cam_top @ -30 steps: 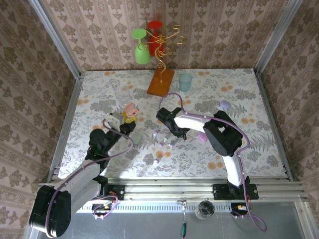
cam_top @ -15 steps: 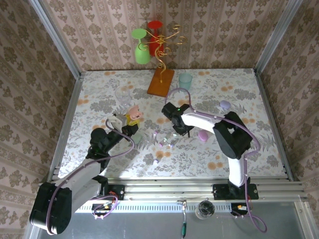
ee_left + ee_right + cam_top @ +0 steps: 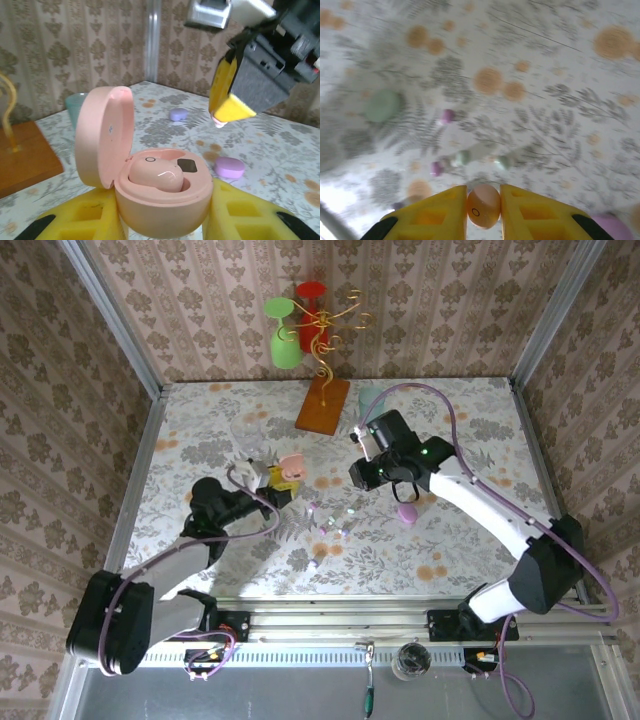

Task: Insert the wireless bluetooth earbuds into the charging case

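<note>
Right claw (image 3: pixel 483 220) pinches a pink bud (image 3: pixel 483 205) above the counter's middle. Left claw (image 3: pixel 162 225) clamps the open case (image 3: pixel 160 200), lifted beside it and already holding a seated bud (image 3: pixel 155 177). Line the pink bud up squarely over the free seat, lower it slowly, then let go.

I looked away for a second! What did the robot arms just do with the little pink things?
The right gripper lifted up and away from the loose buds, with a pink earbud pinched in it. The left gripper carried the open pink case rightward, toward the middle. The loose buds and the purple case stayed put.
</note>
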